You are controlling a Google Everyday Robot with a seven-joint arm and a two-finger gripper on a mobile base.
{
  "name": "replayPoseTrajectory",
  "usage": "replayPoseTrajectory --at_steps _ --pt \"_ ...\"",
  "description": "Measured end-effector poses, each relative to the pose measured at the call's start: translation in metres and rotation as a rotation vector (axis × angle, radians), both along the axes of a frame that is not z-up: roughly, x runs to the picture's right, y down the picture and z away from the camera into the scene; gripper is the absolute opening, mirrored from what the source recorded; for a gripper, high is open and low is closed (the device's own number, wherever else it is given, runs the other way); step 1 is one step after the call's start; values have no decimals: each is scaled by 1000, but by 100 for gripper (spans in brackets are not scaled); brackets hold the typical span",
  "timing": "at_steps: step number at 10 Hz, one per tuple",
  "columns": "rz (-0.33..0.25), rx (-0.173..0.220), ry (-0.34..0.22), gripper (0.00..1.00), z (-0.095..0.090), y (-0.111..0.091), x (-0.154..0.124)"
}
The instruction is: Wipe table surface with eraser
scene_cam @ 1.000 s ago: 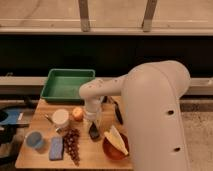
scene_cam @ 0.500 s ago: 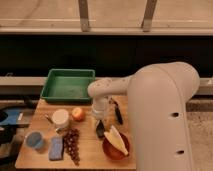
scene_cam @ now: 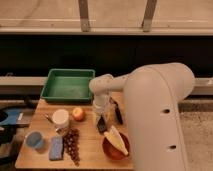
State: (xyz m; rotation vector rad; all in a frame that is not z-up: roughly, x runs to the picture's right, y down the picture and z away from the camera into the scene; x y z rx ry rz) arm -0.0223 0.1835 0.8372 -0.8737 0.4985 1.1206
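Observation:
The light-brown wooden table surface (scene_cam: 89,145) carries several items. My gripper (scene_cam: 101,119) points down over the middle of the table, just right of an orange fruit. It is shut on the eraser (scene_cam: 101,126), a small black block whose lower end rests on the wood. My big white arm (scene_cam: 155,115) fills the right side and hides the table's right edge.
A green tray (scene_cam: 67,85) sits at the back left. An orange fruit (scene_cam: 78,113), a white cup (scene_cam: 60,119), dark grapes (scene_cam: 73,146), a blue-grey sponge (scene_cam: 55,148) and a blue cup (scene_cam: 34,140) lie left. A black-handled utensil (scene_cam: 118,114) and a bowl with yellow food (scene_cam: 116,145) lie right.
My gripper has slid to the right across the table with the black eraser under it, from beside the fruit toward the utensil. The other items have not moved.

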Motion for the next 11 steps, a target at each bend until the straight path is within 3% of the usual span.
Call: replayPoseTrajectory --at_steps 4,7,9,11 --pt "-46 12 -89 0 -1 3 -40" --pt "-87 10 -130 0 -24 21 -65" --pt "-90 -6 -109 0 -34 32 -57" --pt "-68 -25 -51 0 -37 37 -27"
